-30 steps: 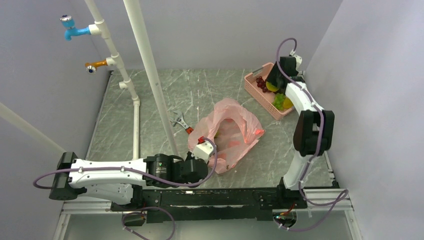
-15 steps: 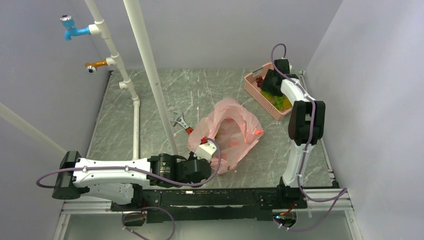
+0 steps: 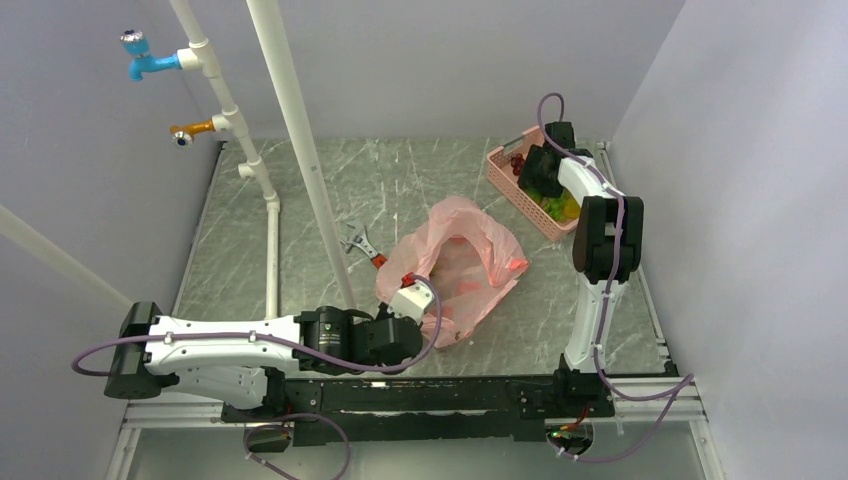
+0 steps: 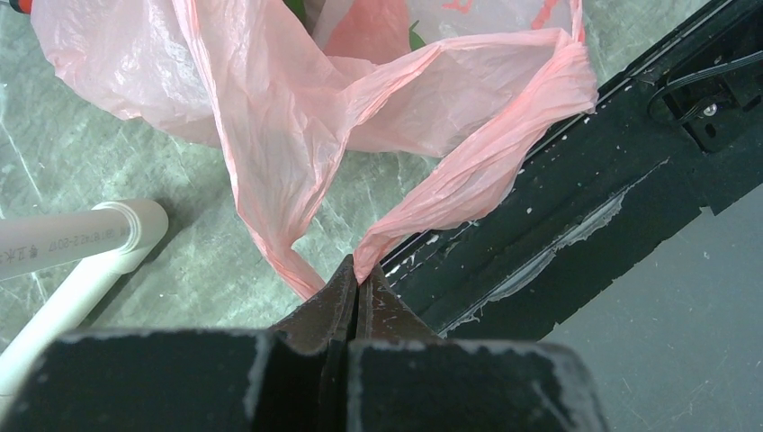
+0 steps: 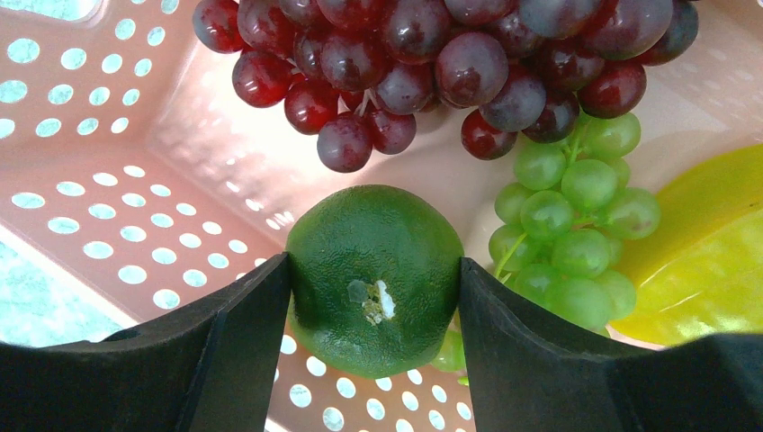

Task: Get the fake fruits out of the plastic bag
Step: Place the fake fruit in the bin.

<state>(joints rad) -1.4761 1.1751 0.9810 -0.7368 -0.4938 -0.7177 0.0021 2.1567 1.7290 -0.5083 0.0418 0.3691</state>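
The pink plastic bag (image 3: 462, 265) lies mid-table; in the left wrist view the bag (image 4: 297, 99) fills the top. My left gripper (image 4: 355, 274) is shut on a twisted handle of the bag near the table's front edge. My right gripper (image 5: 373, 288) is over the pink slotted basket (image 3: 508, 178) and is shut on a round dark green fruit (image 5: 376, 277). In the basket lie a dark red-purple grape bunch (image 5: 432, 63), a light green grape bunch (image 5: 567, 216) and a yellow oblong fruit (image 5: 711, 243).
A red-handled wrench (image 3: 363, 246) lies left of the bag. A white pipe (image 3: 300, 150) rises beside it, and also shows in the left wrist view (image 4: 81, 247). The black front rail (image 4: 576, 225) runs close to the left gripper. Walls enclose the table.
My right arm has moved left and down into the basket with the green fruit. The left arm and the bag have barely moved.
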